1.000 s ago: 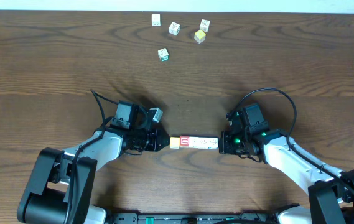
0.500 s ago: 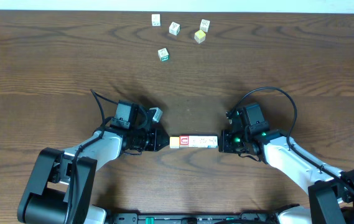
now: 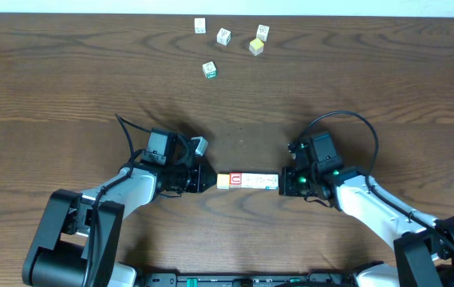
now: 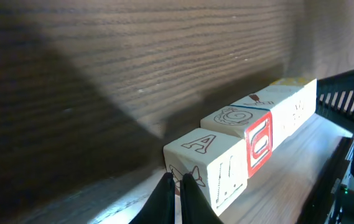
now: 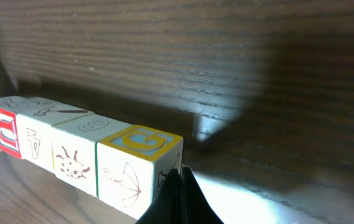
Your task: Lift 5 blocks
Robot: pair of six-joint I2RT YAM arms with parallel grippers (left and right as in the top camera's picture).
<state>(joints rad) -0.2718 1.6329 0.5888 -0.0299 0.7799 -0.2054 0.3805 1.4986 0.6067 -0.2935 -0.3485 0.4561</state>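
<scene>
The five blocks [image 3: 247, 182], in one row low on the table [image 3: 370, 96], are squeezed end-on between left gripper [image 3: 209, 178] and right gripper [image 3: 285, 182], each closed tight on nothing; only a slight shift since a second ago is noted, so the lift is judged barely begun.

- A dark brown wooden table [image 3: 67, 88] with fine horizontal grain fills the overhead view.
- A thin pale strip [image 3: 370, 6] runs along the table's far edge.
- 5 small loose cubes sit near that far edge.
- The green-bordered cube [image 3: 209, 70] lies nearest the camera's foreground, apart from the other 4.
- The pale yellow cube [image 3: 256, 47] sits just beside the right white cube [image 3: 262, 32].
- The middle white cube [image 3: 223, 36] and the leftmost white cube [image 3: 200, 25] lie to their left, apart from each other.
</scene>
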